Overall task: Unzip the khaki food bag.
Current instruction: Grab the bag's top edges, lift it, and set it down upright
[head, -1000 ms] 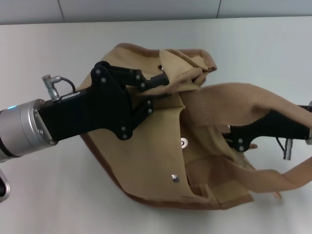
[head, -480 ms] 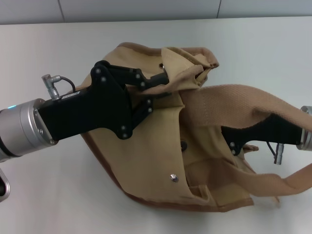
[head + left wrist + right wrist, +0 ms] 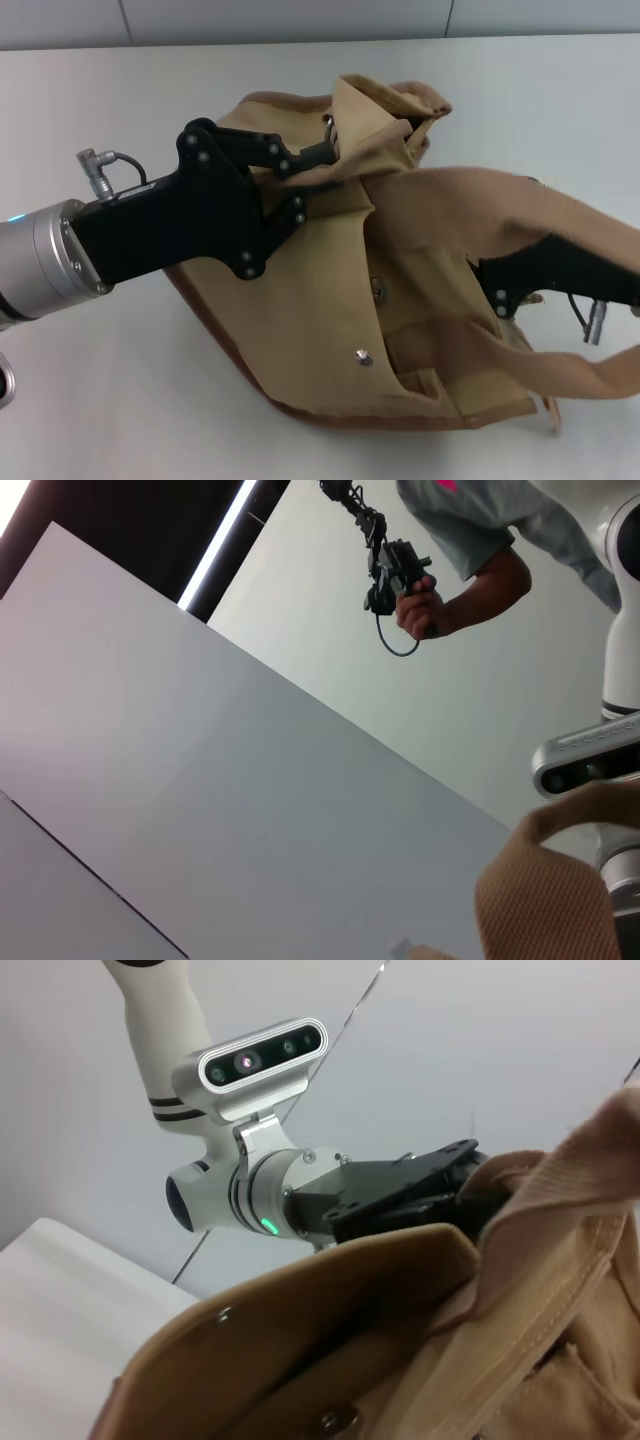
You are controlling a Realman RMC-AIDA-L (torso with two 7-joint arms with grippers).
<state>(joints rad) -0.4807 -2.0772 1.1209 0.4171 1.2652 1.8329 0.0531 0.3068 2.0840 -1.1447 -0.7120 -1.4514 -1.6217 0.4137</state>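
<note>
both grippers at the khaki bag on the white table

nearest to the robot, the brown bottom trim (image 3: 400,418) of the khaki food bag (image 3: 320,330) lies on the white table (image 3: 120,400). the bag is tipped over and crumpled, near the middle of the table, with its front pocket facing up. two metal snap buttons (image 3: 364,356) show on the pocket flap.

a wide webbing handle (image 3: 470,215) crosses over the right part of the bag, and a second strap (image 3: 560,375) runs low toward the right edge. the right gripper (image 3: 497,290) comes in from the right, under the upper handle, and its tip is pushed into the fabric. i cannot tell if its fingers are released or clenched, because the cloth hides them.

farther, the left gripper (image 3: 325,170) reaches from the left over the bag. its black fingers (image 3: 310,155) are clenched on a fold of cloth near the top opening, beside a small metal ring (image 3: 328,121). the top edge (image 3: 400,100) of the bag is pulled up behind it.

in the right wrist view the left gripper (image 3: 470,1185) is seen above the bag rim (image 3: 330,1280).
</note>
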